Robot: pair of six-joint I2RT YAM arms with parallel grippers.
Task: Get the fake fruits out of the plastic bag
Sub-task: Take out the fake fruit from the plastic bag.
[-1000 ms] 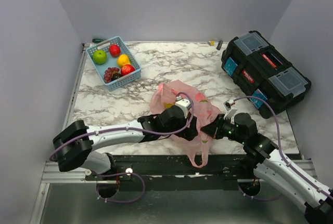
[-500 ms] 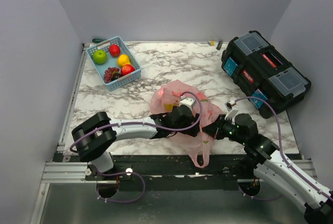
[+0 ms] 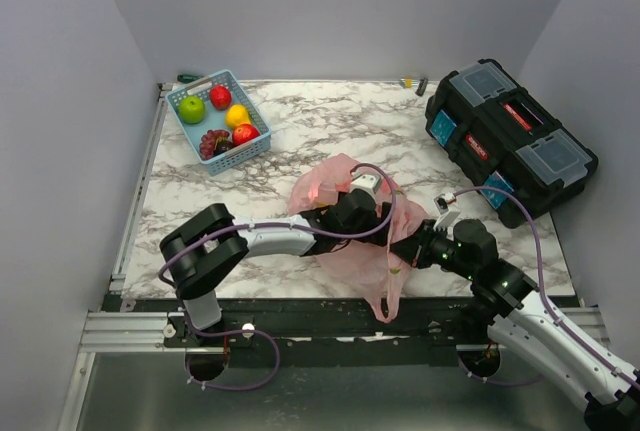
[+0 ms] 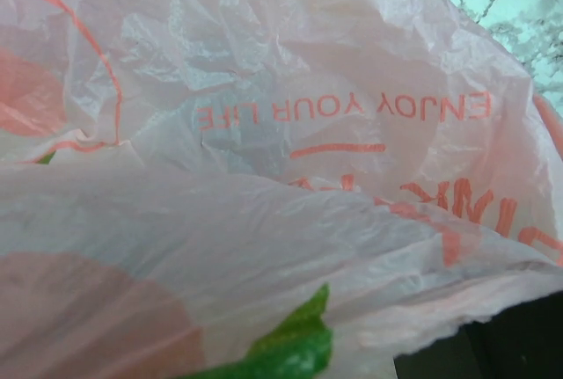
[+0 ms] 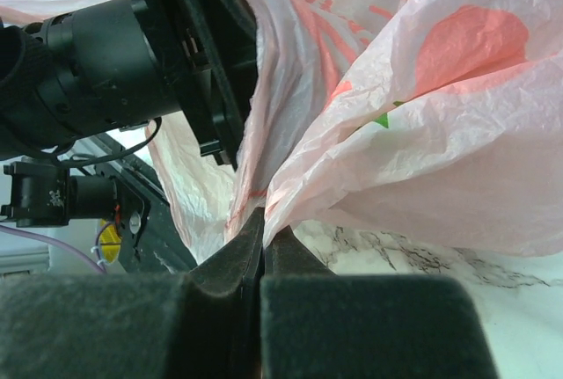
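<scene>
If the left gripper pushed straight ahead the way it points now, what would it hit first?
The thin, crinkly, translucent pink plastic bag: its printed film fills the left wrist view directly ahead of the left gripper. Nothing solid shows through it there, though how close the film lies is hard to judge.

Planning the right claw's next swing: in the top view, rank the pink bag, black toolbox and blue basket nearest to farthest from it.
1. pink bag, pinched in the right claw
2. black toolbox, back right
3. blue basket, far back left
</scene>
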